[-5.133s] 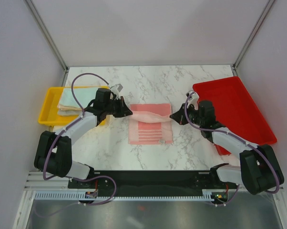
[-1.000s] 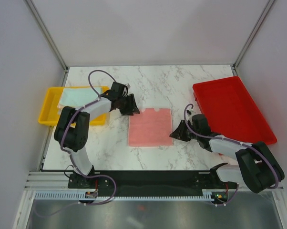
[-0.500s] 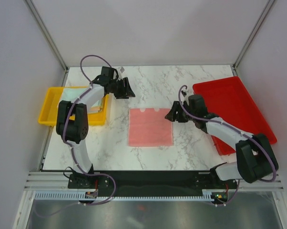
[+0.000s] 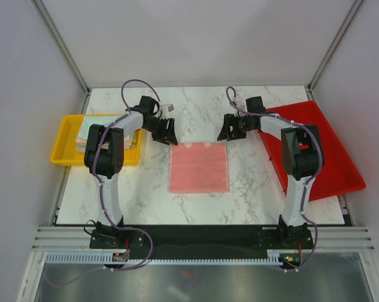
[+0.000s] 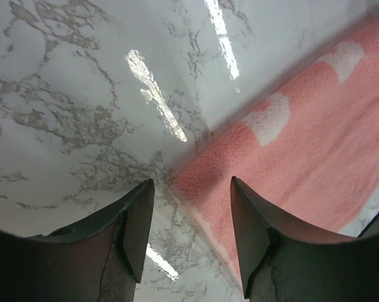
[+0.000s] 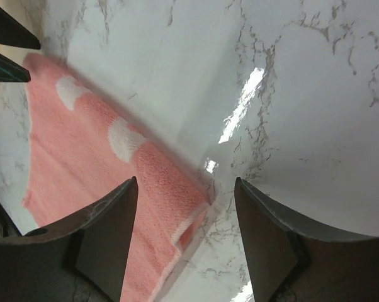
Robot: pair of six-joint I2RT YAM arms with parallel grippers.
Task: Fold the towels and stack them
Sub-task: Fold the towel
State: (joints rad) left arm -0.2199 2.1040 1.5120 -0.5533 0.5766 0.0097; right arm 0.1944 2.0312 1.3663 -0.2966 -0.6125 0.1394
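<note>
Top external view: pale pink terry towel (image 4: pixel 199 167) lies flat, unstacked; left gripper (image 4: pixel 167 136) and right gripper (image 4: pixel 225 134) hang spread and empty at its far corners; folding looks unfinished.

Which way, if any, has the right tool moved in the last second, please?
Yes: the right tool went along the right edge of the pink towel to its far corner.

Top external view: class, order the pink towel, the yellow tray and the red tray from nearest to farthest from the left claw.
1. Pink towel: in the middle, its far left corner right by the left claw.
2. Yellow tray: off to the left.
3. Red tray: far over on the right.
</note>
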